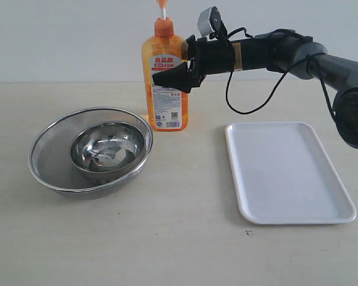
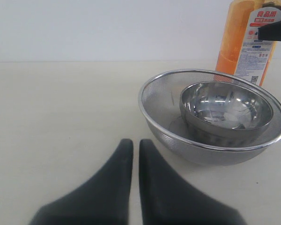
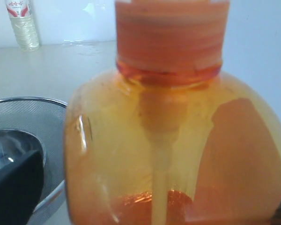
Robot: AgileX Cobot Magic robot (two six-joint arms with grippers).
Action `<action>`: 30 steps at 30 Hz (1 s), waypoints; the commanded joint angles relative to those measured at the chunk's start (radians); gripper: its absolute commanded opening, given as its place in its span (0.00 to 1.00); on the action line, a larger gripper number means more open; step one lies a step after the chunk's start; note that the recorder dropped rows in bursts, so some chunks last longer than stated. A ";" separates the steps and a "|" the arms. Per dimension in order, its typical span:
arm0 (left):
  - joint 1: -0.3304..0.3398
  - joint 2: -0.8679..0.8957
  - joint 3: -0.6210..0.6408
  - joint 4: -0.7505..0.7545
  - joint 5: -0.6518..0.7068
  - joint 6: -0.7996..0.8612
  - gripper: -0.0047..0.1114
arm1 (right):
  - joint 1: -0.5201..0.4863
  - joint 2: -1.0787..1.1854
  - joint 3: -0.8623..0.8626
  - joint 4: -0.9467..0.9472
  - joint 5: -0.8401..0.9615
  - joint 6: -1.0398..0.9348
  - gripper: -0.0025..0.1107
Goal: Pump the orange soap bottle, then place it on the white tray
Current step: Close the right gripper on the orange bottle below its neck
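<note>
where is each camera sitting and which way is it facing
Exterior: off the arms, looking down across the table; orange soap bottle, white tray, mesh strainer; right arm and right gripper show.
Left wrist: low over the table, facing strainer and bottle; left gripper shows, fingers closed.
Right wrist: close up on the bottle's shoulder; one dark finger shows.
Shared: all three show bottle and strainer.

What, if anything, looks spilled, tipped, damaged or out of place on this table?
Nothing stands out. The orange soap bottle stands upright, the steel bowl sits inside the mesh strainer, and the white tray lies flat on the table. No spill or damage shows.
</note>
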 commanded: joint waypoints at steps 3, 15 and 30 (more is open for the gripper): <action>0.004 -0.004 0.004 -0.010 -0.004 -0.005 0.08 | -0.001 0.001 -0.006 0.048 -0.006 0.002 0.95; 0.004 -0.004 0.004 -0.010 -0.004 -0.005 0.08 | 0.019 0.001 -0.006 0.042 0.046 0.043 0.95; 0.004 -0.004 0.004 -0.010 -0.004 -0.005 0.08 | 0.019 0.001 -0.006 0.042 0.056 0.053 0.94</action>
